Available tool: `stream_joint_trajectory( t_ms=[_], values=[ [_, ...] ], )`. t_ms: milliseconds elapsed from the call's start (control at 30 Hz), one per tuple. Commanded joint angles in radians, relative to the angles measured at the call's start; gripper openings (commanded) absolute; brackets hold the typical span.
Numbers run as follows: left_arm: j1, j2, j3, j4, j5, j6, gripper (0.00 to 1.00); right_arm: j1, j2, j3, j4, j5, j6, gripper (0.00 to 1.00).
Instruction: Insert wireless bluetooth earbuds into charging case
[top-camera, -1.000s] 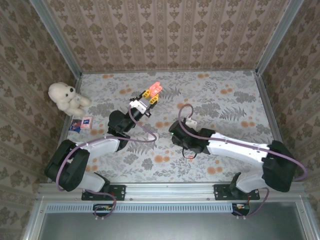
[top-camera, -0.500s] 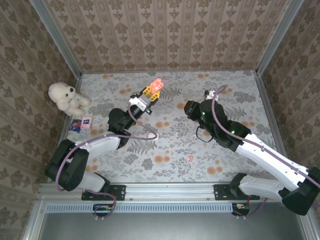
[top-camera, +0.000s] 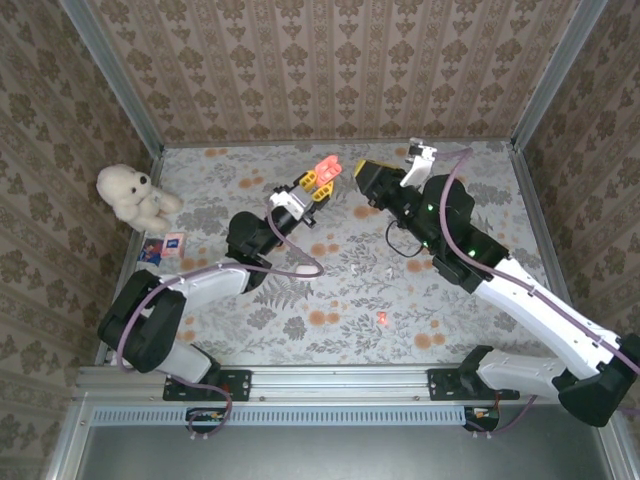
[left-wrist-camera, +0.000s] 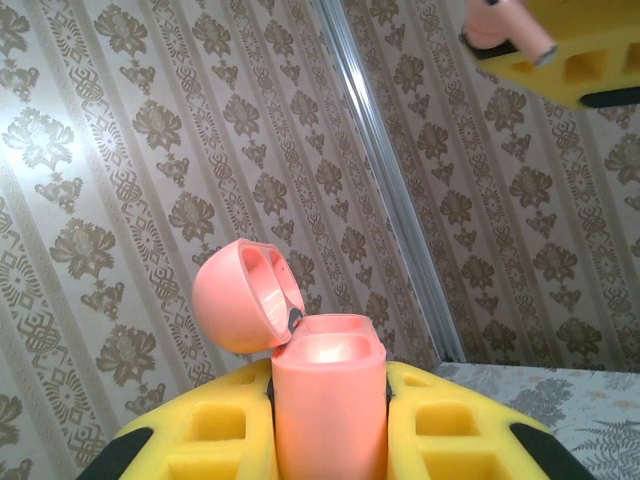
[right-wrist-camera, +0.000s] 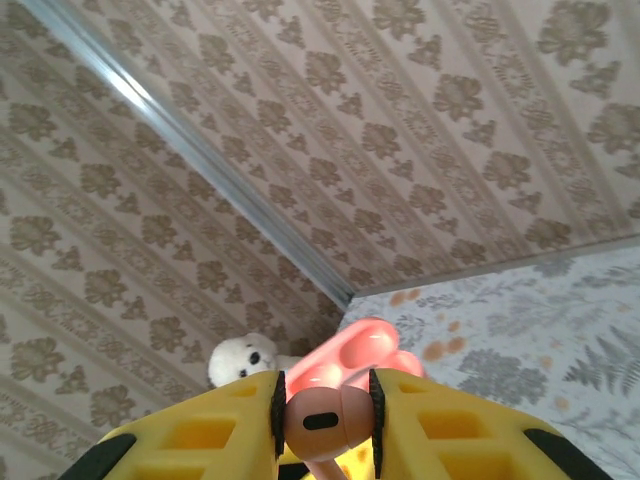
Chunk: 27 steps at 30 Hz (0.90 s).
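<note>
2 grippers, both busy, both up off the table (top-camera: 480, 160). The left gripper (left-wrist-camera: 328, 432) has its yellow fingers (left-wrist-camera: 215, 440) clamped tight on the body of a salmon-pink charging case (left-wrist-camera: 328, 395). It's held upright with the lid (left-wrist-camera: 243, 296) flipped open to the left, so you can see the wells inside.

The right gripper (right-wrist-camera: 325, 418) is pinched on 1 pinkish-orange earbud (right-wrist-camera: 322, 422), squeezed between its yellow pads (right-wrist-camera: 210, 430). From the top camera the right gripper (top-camera: 362, 173) sits just beside the left gripper (top-camera: 318, 180), close but not touching, with the case between them. The case shows right behind the bud on the right wrist cam.

Other stuff: 1 tiny orange-red bud (top-camera: 382, 317) is lying loose on the floral table nearer the arm bases. A white teddy bear (top-camera: 133, 195) sits in the far-left corner, with a couple of small cards (top-camera: 165, 245) next to it.
</note>
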Motion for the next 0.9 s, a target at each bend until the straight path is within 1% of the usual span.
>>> stream_joint_trajectory(
  t_ms=[0, 100, 233, 500, 867],
  values=[
    [-0.014, 0.014, 0.043, 0.03, -0.005, -0.036, 0.0, -0.005, 0.032, 0.015, 0.146, -0.097, -0.035, 0.3],
    [-0.023, 0.021, 0.057, 0.03, -0.012, -0.05, 0.0, -0.005, 0.056, 0.012, 0.199, -0.135, -0.037, 0.29],
    [-0.027, 0.025, 0.069, 0.03, -0.016, -0.059, 0.0, -0.006, 0.078, 0.004, 0.243, -0.153, -0.035, 0.29],
    [-0.03, 0.019, 0.076, 0.03, -0.022, -0.079, 0.0, -0.005, 0.116, -0.028, 0.304, -0.156, -0.008, 0.29],
    [-0.035, 0.012, 0.076, 0.03, -0.024, -0.082, 0.0, -0.006, 0.173, -0.036, 0.329, -0.149, 0.006, 0.29]
  ],
)
